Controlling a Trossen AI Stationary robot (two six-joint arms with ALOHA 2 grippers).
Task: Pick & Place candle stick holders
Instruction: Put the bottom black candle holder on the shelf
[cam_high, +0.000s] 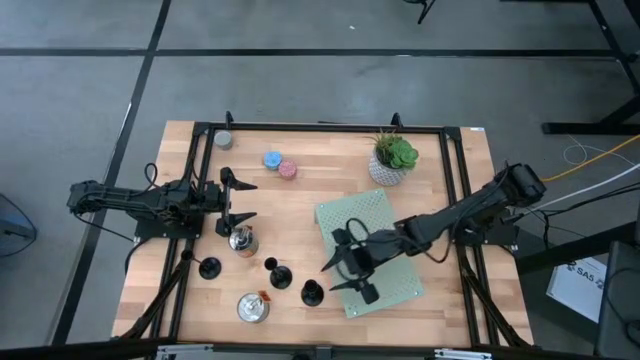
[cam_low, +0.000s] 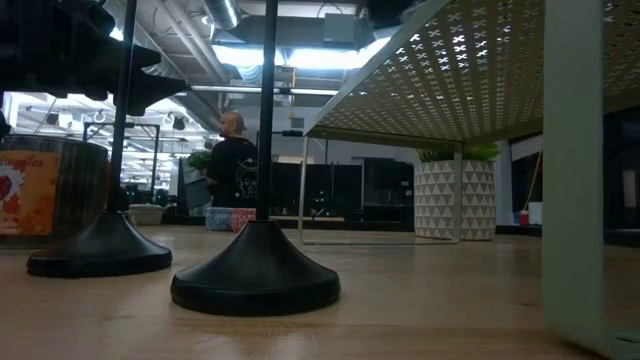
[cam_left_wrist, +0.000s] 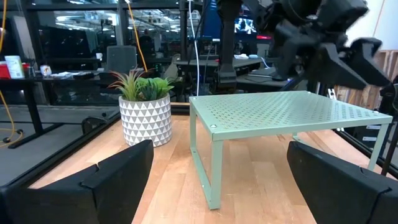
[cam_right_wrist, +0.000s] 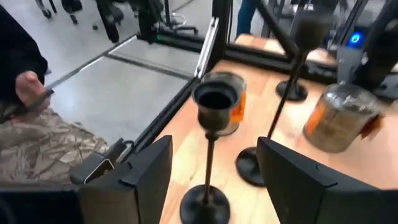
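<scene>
Three matte-black candle stick holders (cam_high: 209, 267) (cam_high: 278, 275) (cam_high: 312, 292) stand upright on their round bases near the table's front edge. My right gripper (cam_high: 337, 268) hangs open over the near left corner of the green shelf, pointing at them. In the right wrist view the nearest holder (cam_right_wrist: 213, 99) stands between the open fingers, which do not touch it. A second holder (cam_right_wrist: 292, 68) rises just beyond. My left gripper (cam_high: 240, 200) waits open at the table's left side. In the low view two holder bases (cam_low: 100, 250) (cam_low: 255, 275) sit on the wood.
A green perforated shelf (cam_high: 375, 225) stands on legs at centre right, with a potted plant (cam_high: 392, 158) behind it. Two silver tins (cam_high: 242, 240) (cam_high: 252, 307) sit among the holders. Blue and pink candles (cam_high: 279, 164) lie at the back. A person (cam_low: 235, 160) is in the room beyond.
</scene>
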